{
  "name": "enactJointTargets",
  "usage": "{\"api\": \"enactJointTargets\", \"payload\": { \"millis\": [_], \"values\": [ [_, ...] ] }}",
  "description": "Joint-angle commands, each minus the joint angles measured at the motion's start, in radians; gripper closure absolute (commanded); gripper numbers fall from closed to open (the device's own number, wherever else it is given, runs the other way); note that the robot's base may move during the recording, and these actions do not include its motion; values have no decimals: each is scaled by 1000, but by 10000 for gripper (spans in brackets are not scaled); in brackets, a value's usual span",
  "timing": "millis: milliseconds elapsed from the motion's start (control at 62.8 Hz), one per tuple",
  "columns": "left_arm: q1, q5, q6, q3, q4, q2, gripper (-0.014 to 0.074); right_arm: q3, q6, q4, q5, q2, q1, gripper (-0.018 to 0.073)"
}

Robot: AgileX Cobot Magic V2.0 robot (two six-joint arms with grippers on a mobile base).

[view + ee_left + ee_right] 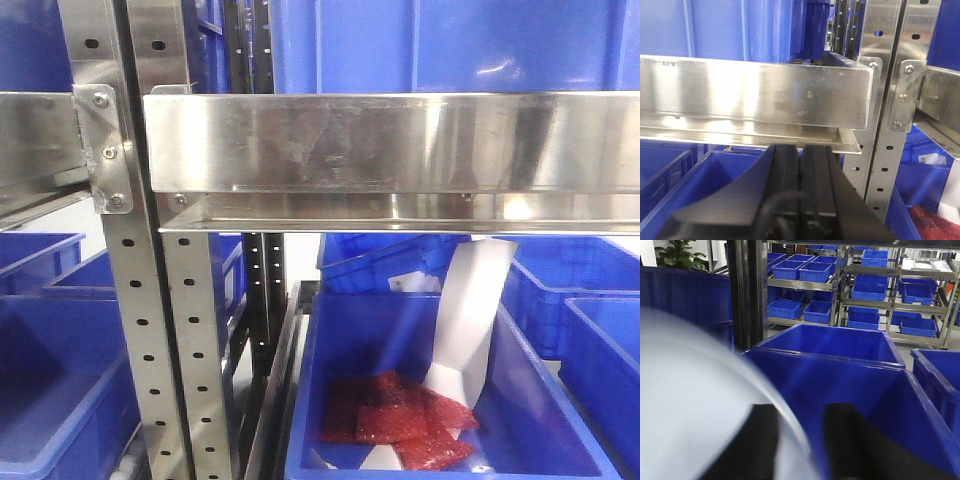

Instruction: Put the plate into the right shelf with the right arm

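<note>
The white plate (690, 390) fills the lower left of the right wrist view, close and blurred. My right gripper (801, 412) has the plate's rim between its two black fingers. The left finger lies over the plate's face and the right finger stands outside the rim. A large blue bin (825, 345) lies just ahead of it, beside a dark upright (747, 290). The steel shelf shows its wide front beam (400, 140) in the front view and also in the left wrist view (755, 95). My left gripper (800, 150) is shut and empty below that beam. Neither gripper shows in the front view.
Under the beam a blue bin (340, 380) holds red packets (400, 410) and a white folded sheet (470, 300). Hole-punched uprights (135, 330) stand at left, with more blue bins on both sides. Further racks of blue bins (870, 285) stand in the background.
</note>
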Motion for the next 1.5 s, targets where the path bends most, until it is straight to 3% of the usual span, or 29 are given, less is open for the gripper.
{"api": "enactJointTargets", "payload": {
  "millis": [0,80,191,526,733,1004,1227,1482],
  "values": [
    [-2,-90,-7,10,-8,-10,724,-41,0,-5,-103,-35,-1,9],
    [-2,-90,-7,10,-8,-10,724,-41,0,9,-103,-37,-1,6],
    [-2,-90,-7,10,-8,-10,724,-41,1,43,-107,-55,-5,80],
    [-2,-90,-7,10,-8,-10,724,-39,1,61,-97,-143,-82,519],
    [-2,-90,-7,10,-8,-10,724,54,0,55,-75,-230,-127,506],
    [-2,-90,-7,10,-8,-10,724,400,0,32,-105,-473,-127,506],
    [-2,-90,-7,10,-8,-10,724,726,0,32,-101,-786,-127,506],
    [-2,-90,-7,10,-8,-10,724,974,0,32,-5,-1176,-127,506]
  ]
}}
